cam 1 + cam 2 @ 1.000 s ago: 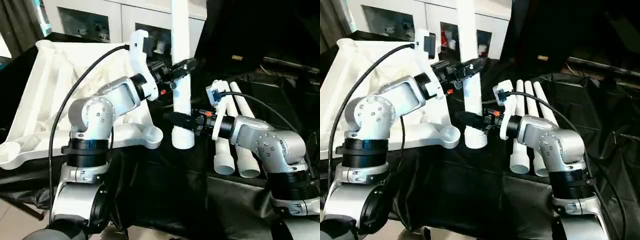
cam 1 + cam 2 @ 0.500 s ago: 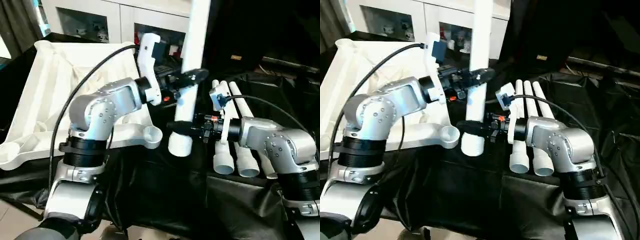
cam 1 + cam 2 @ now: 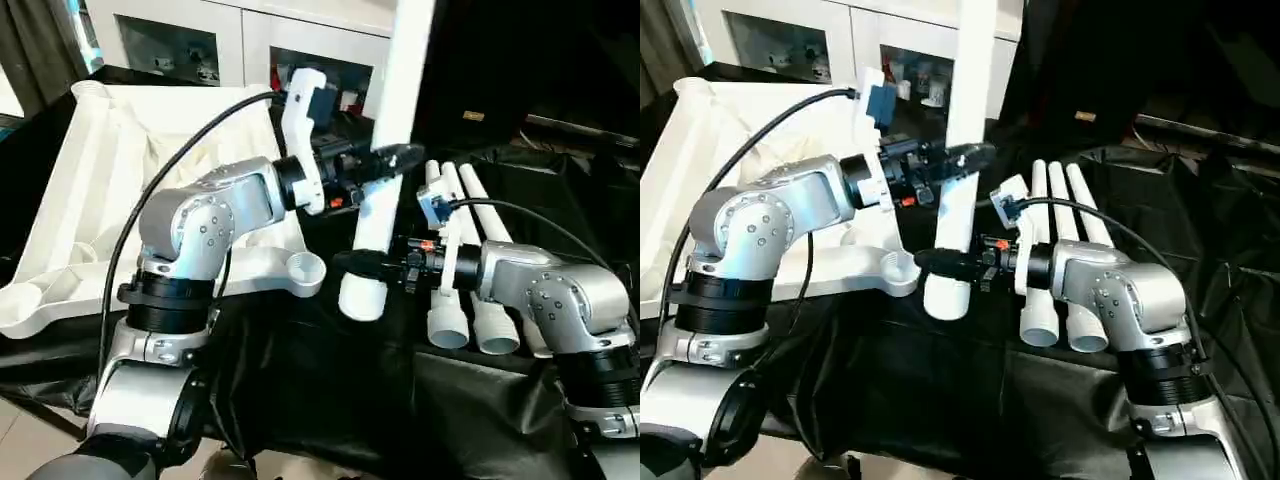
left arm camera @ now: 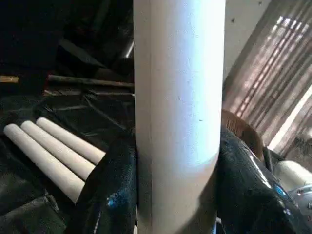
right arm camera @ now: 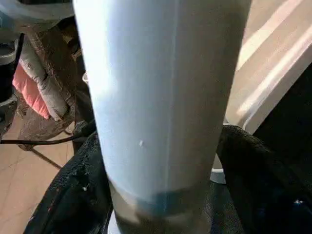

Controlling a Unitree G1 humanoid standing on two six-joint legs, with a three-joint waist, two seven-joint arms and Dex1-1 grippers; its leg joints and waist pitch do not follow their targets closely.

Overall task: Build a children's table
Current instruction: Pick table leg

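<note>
Head views: the leg [image 3: 385, 170], held by the left gripper [image 3: 385, 160] at mid-length, has tilted from upright a second ago, its upper part swinging away from the table top [image 3: 90, 200] on the black-draped tabletop [image 3: 330, 390]. The right gripper [image 3: 362, 263] brackets it lower down. Three spare legs [image 3: 1055, 250] lie beside.

Left wrist view: black fingers [image 4: 109, 190] pinch the leg.

Right wrist view: fingers [image 5: 73, 190] flank it; whether they press, I cannot tell. Seating is probably next.

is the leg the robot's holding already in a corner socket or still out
Out. The leg leans tilted between both tools, its flared lower end beside the tabletop's corner socket, not in it.
</note>
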